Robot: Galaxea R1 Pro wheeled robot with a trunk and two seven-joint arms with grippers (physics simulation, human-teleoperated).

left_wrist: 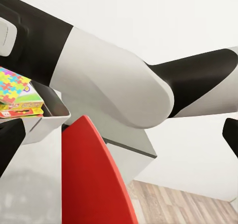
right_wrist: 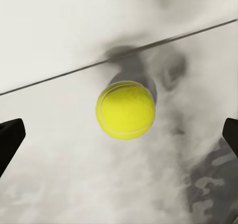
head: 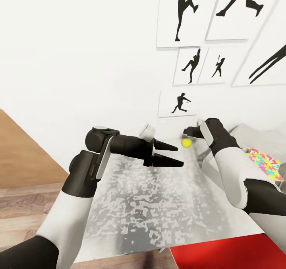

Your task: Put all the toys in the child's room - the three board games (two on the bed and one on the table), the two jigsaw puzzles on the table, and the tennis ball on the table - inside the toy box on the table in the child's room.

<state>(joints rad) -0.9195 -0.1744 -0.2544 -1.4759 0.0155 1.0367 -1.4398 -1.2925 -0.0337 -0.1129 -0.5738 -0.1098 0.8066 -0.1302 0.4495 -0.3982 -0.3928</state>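
A yellow tennis ball [head: 186,143] [right_wrist: 125,110] rests on the mottled pale grey table [head: 151,197] near the wall. My right gripper [head: 189,133] [right_wrist: 120,137] hovers just above it, open, its dark fingertips [right_wrist: 10,140] spread wide on either side and clear of the ball. My left gripper [head: 171,154] is open and holds nothing, a short way left of the ball. The pale grey toy box [left_wrist: 52,117] holds a multicoloured jigsaw puzzle [head: 265,162] [left_wrist: 14,84] lying on flat printed boxes [left_wrist: 21,109]; my right arm hides much of it in the head view.
A white wall with black silhouette prints [head: 186,102] stands directly behind the table. A red curved object [head: 230,253] [left_wrist: 89,174] sits at the table's near right edge. Wood-plank floor [head: 24,197] lies to the left.
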